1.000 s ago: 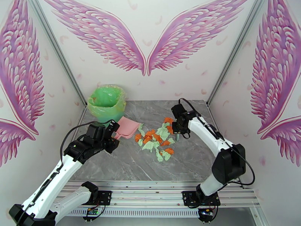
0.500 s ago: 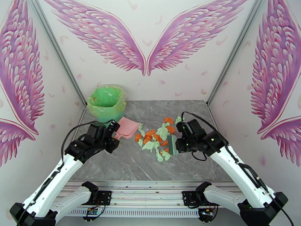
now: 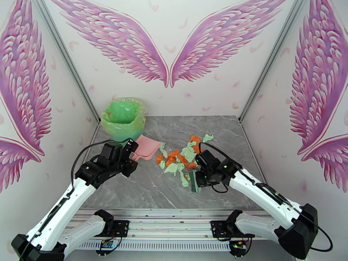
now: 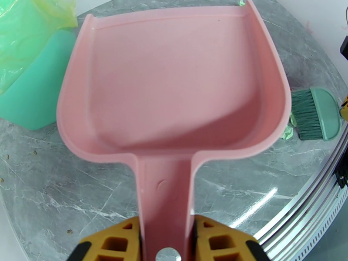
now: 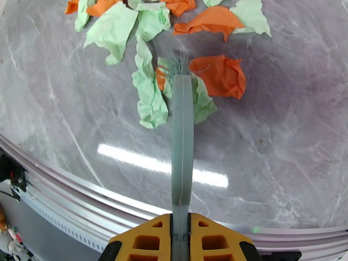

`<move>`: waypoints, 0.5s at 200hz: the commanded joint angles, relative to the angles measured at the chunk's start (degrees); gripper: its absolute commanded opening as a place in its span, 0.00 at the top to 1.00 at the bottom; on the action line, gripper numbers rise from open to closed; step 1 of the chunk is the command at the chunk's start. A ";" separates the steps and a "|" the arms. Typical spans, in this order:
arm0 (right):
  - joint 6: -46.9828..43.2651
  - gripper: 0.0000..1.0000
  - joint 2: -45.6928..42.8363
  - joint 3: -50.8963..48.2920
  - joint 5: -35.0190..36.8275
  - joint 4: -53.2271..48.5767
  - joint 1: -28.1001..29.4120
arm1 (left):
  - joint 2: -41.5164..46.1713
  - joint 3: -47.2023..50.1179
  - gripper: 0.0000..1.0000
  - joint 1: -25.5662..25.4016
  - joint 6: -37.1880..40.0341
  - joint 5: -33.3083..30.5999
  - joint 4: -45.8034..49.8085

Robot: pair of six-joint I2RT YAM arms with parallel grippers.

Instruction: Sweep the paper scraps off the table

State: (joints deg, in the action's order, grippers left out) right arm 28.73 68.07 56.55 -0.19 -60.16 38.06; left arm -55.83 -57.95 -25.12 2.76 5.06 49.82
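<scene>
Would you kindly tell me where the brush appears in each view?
Top: brush right of centre, at the near edge of the scraps.
Left wrist: far right, beyond the dustpan.
Right wrist: centre, bristles among scraps.
Shared landmark: the metal rail.

No readable text, label, brand or number on anything in view
</scene>
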 commanded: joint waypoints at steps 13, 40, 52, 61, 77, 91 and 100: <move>0.19 1.00 5.27 4.11 5.47 5.27 0.50 | -0.14 0.91 1.00 -0.08 -0.04 -0.40 -0.09; -1.51 1.00 10.05 9.73 9.16 4.53 0.54 | -0.41 0.91 1.00 -0.10 0.03 -0.16 -0.08; -2.24 1.00 10.97 11.91 9.37 4.32 0.53 | -0.49 1.00 1.00 -0.06 -0.03 -0.05 -0.08; -2.69 1.00 11.28 13.24 9.32 4.03 0.52 | -0.47 1.16 1.00 -0.04 0.04 -0.10 -0.10; -3.48 1.00 11.07 15.27 9.23 2.75 0.56 | -0.56 1.22 1.00 -0.06 0.13 -0.23 -0.08; -3.76 1.00 9.82 16.04 8.64 1.53 0.52 | -0.51 1.03 1.00 0.00 0.14 -0.19 0.01; -3.85 1.00 8.41 15.73 7.63 1.11 0.61 | -0.52 1.02 1.00 0.05 0.13 -0.14 0.01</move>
State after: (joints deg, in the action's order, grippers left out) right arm 26.52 79.18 70.54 7.20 -57.06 38.06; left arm -56.21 -57.39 -25.12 2.74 4.99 49.84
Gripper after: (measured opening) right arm 0.129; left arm 0.284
